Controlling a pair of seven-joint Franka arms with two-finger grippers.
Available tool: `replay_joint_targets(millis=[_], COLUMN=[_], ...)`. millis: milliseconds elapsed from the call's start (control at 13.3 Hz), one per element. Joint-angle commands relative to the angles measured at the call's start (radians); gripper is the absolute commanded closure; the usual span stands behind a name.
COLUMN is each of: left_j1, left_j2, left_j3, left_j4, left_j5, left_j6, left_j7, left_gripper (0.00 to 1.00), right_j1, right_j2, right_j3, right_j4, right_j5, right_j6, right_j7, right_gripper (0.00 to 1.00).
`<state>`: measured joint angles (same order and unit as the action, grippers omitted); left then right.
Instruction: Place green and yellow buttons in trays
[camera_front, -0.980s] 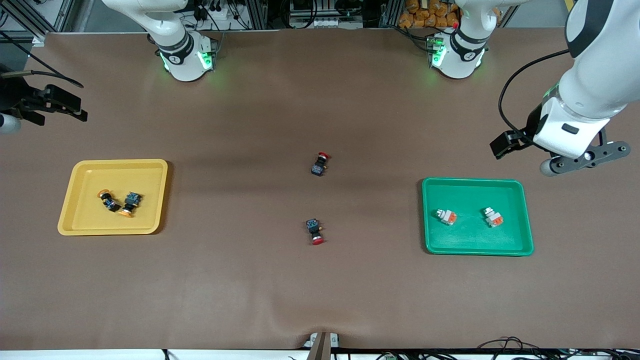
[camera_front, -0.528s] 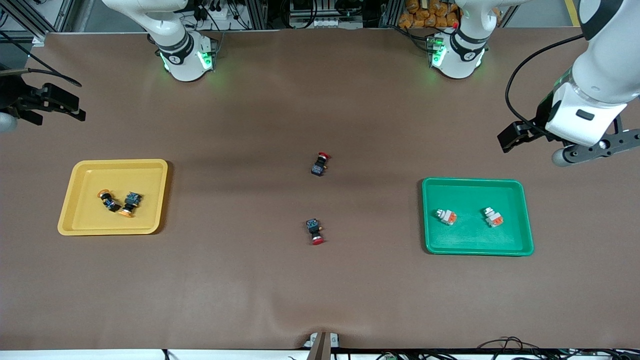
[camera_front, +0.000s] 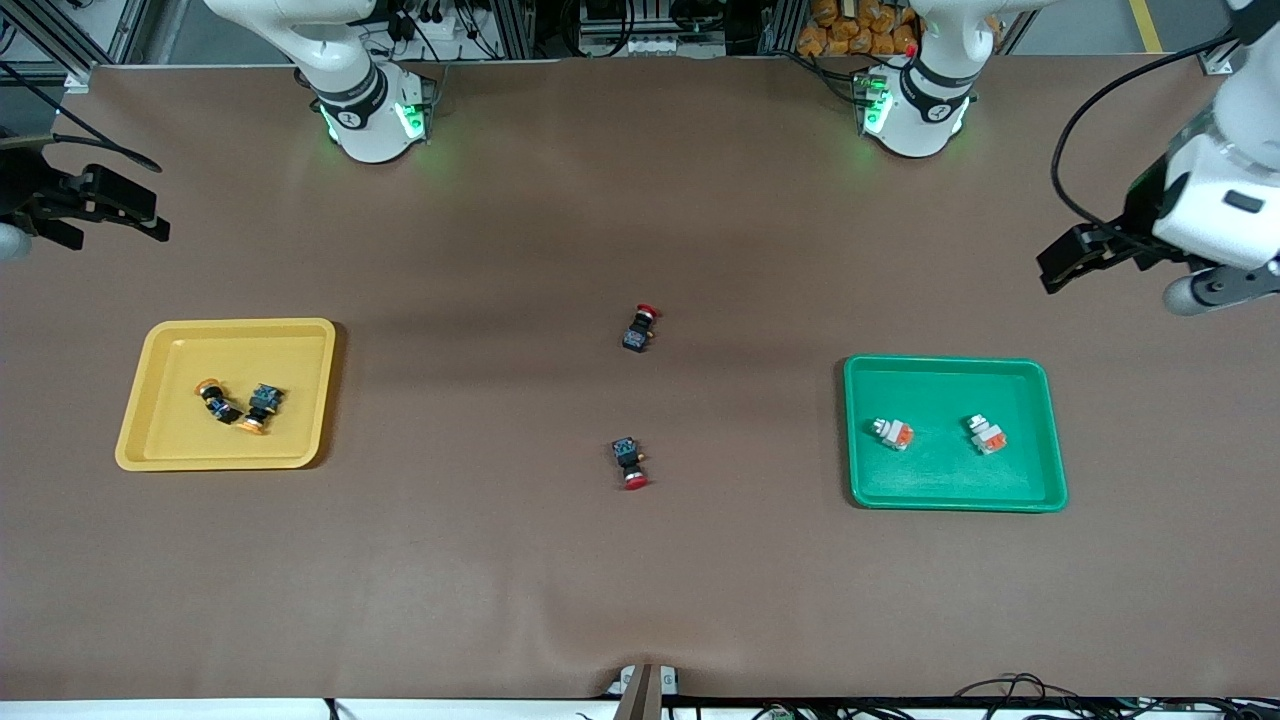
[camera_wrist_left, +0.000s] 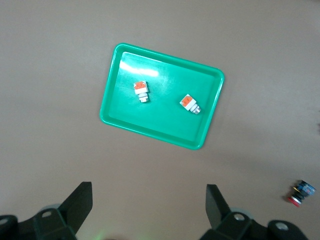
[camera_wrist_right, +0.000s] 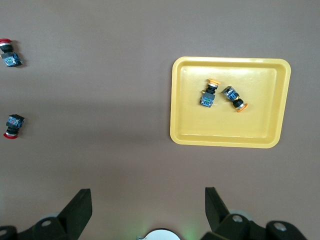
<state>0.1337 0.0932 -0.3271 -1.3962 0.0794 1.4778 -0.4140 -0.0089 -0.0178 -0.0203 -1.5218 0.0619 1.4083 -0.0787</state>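
Left gripper: finger bases were cut off by the left wrist view's edge; in the front view it was partly cut by the frame edge
Right gripper: finger bases likewise cropped; front view showed only part of it
Button markings: too small to read

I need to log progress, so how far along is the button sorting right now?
It looks finished. Both yellow-capped buttons lie in the yellow tray, and both white-grey buttons lie in the green tray. Nothing is in hand: the left tool and the right tool are open and empty. Only two red-capped buttons sit mid-table.
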Motion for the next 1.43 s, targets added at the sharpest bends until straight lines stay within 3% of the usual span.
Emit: replay_joint_targets(millis=[0,151,226,377,452,603,830,980,1357], left_j1=[0.056,0.049,0.0,-0.203,-0.245,-0.262,-0.34,-0.356,-0.402], left_j2=[-0.041,-0.046,-0.053,-0.079,-0.081,-0.099,-0.127,-0.161,-0.119], left_j3=[0.002,0.008,0.066,0.315,0.354,0.362,0.451,0.468,0.502], left_j4=[0.0,0.0,-0.001,-0.017,-0.02,-0.049,-0.078,-0.138,-0.106], left_j5=[-0.062,-0.055,-0.047,-0.059,-0.059,-0.052,-0.047,-0.043,-0.043], left_j6=[-0.021,-0.021,-0.021,-0.024,-0.033,-0.039,-0.06,-0.03,-0.019], left_j7=[0.072,0.084,0.09,0.157,0.162,0.164,0.19,0.219,0.342], left_gripper=[0.0,0.0,0.0,0.0,0.0,0.0,0.0,0.0,0.0], right_j1=[-0.008,-0.01,-0.006,-0.013,-0.011,-0.017,-0.026,-0.025,-0.025], right_j2=[-0.007,-0.005,-0.004,-0.005,-0.004,-0.005,-0.005,-0.004,-0.004], right_j3=[0.007,0.007,0.008,0.007,0.007,0.005,0.005,0.007,0.007], right_j4=[0.011,0.011,0.011,0.011,0.012,0.022,0.031,0.031,0.031], right_j5=[0.01,0.012,0.012,0.012,0.009,0.009,0.01,0.01,0.012], right_j6=[-0.017,-0.017,-0.015,-0.02,-0.019,-0.022,-0.022,-0.022,-0.022], right_j7=[0.017,0.017,0.017,0.017,0.017,0.016,0.014,0.016,0.016], right_gripper=[0.0,0.0,0.0,0.0,0.0,0.0,0.0,0.0,0.0])
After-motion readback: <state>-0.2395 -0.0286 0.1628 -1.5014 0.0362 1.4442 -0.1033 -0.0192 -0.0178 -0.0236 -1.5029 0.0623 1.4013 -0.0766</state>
